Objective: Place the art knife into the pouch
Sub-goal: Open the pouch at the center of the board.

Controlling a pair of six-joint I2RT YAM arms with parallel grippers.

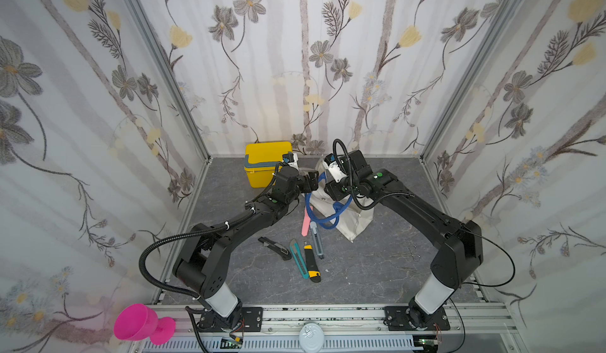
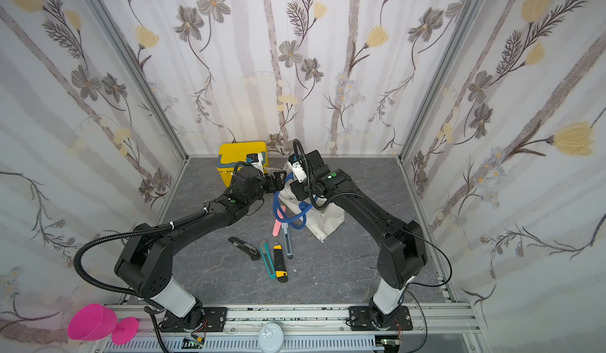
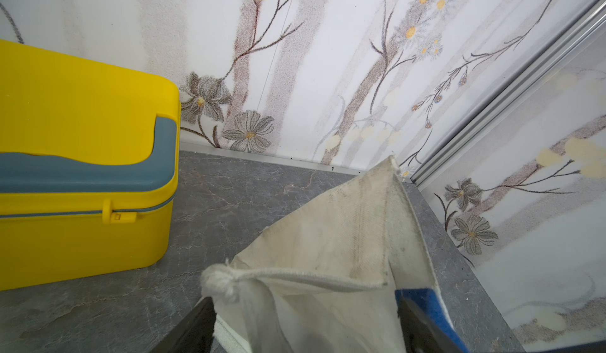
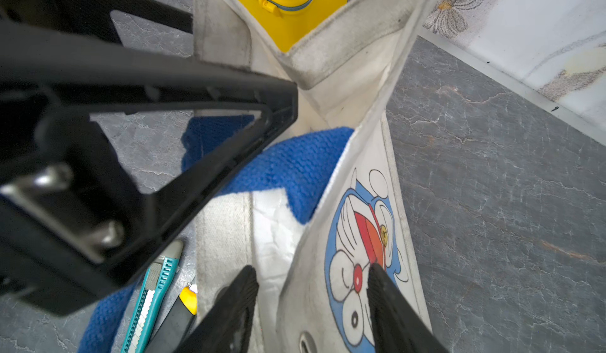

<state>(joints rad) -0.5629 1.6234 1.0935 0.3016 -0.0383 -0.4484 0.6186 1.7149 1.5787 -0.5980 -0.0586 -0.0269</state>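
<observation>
Five slim cutters lie flat on the bench (image 1: 377, 269) in front of the pouch (image 1: 357, 220): a pink one (image 1: 305, 225), a grey-blue one (image 1: 317, 239), a dark one (image 1: 275, 249), a teal one (image 1: 299, 259) and a yellow-black one (image 1: 312, 262). I cannot tell which is the art knife. Each looks light, rigid and smooth-sided, so a grip across mid-body, away from the blade end, seems safest.

The pouch is soft canvas and likely to sag. The left hand (image 3: 305, 331) is spread wide with pouch cloth between its jaws. The right hand (image 4: 311, 302) straddles the printed wall with its jaws apart, not pinching. Neither hand holds a knife.

The teal and yellow-black cutters lie close together, and the pink one's far end reaches the blue handles (image 1: 328, 217). A yellow box (image 1: 267, 162) stands just beside the pouch, and the near bench lies open.
</observation>
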